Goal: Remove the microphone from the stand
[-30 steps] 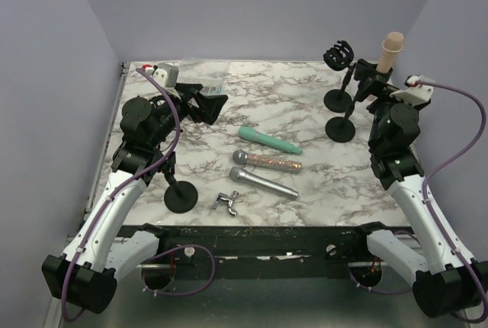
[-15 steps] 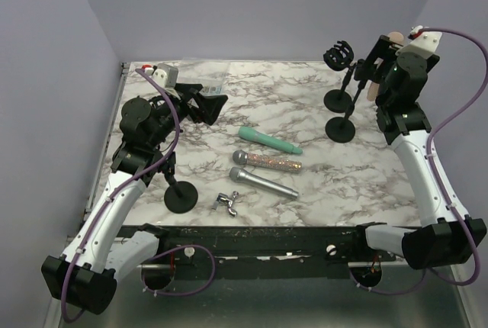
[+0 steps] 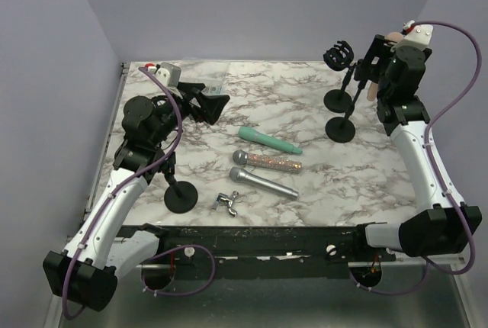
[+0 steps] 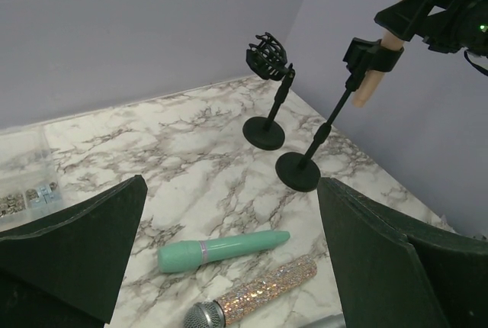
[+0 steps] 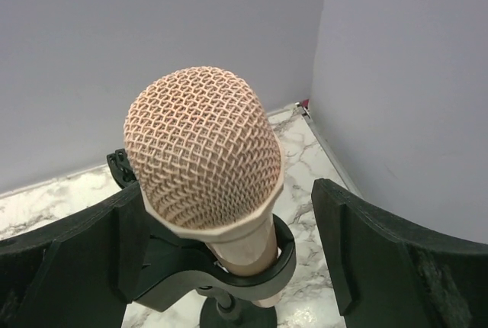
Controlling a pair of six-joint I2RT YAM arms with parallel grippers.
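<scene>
Right jaws spread wide, flanking pink microphone (image 5: 202,145); left jaws parted, empty.

- Microphone (image 5: 204,152) head: right gripper (image 5: 229,244) straddles it, gap at each finger.
- Second stand (image 3: 339,56): just beside, leftward.
- Side wall (image 5: 412,76): near, rightward.
- Overhead: unobstructed.

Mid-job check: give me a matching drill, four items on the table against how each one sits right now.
1. peach microphone
2. teal microphone
3. silver microphone
4. far stand

A. lying flat, closest microphone to the arm bases
B. clip empty
C. upright in a stand clip
D. lying flat, on the far side of the glitter microphone

Pairs: 1-C, 2-D, 3-A, 4-B
</scene>
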